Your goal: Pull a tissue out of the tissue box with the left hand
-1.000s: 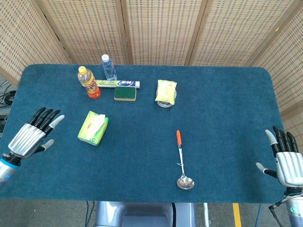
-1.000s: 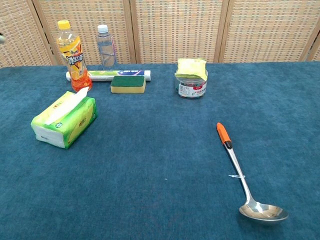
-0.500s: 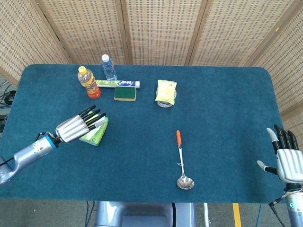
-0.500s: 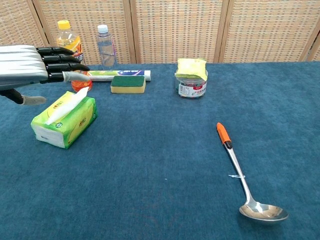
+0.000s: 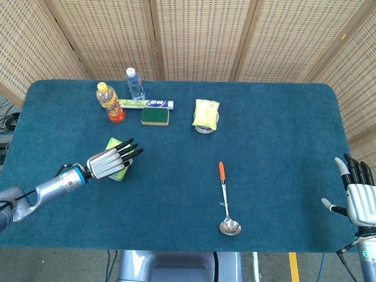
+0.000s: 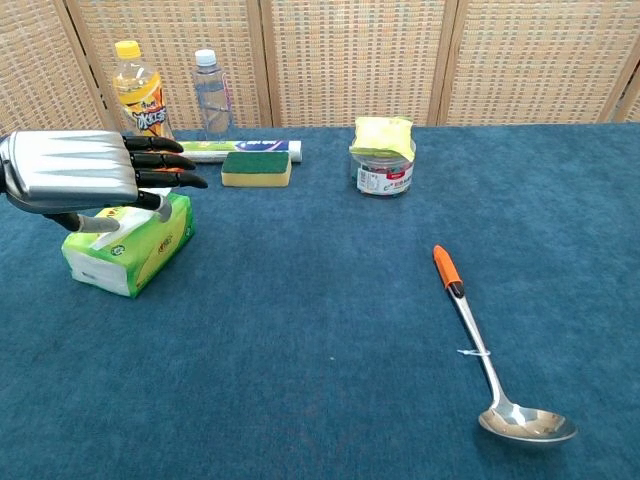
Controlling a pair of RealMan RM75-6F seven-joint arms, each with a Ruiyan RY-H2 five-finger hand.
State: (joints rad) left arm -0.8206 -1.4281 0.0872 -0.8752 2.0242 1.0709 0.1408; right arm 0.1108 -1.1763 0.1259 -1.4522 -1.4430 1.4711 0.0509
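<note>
The left hand (image 6: 85, 180) hangs flat over the top of the green tissue box (image 6: 140, 250), palm down, its dark fingers (image 6: 170, 163) stretched out to the right and spread a little. It holds nothing that can be seen, though the hand hides the slot of the box, so whether any fingertip touches the tissue cannot be told. The box lies on the left part of the blue table (image 5: 276, 147), nearer than the row of things at the far edge.

In that far row stand an orange drink bottle (image 5: 109, 103) and a clear water bottle (image 5: 135, 83), with a toothpaste tube (image 5: 147, 104) lying just to their right and a green and yellow sponge (image 5: 155, 116) beside it, on its near side. Further right a small jar (image 6: 384, 172) carries a yellow packet (image 6: 382, 134) on top.

A ladle (image 5: 225, 201) with an orange handle lies near the middle, bowl toward the near edge.

The right hand (image 5: 359, 197) is at the near right corner, well apart from everything, fingers straight and apart, holding nothing.
</note>
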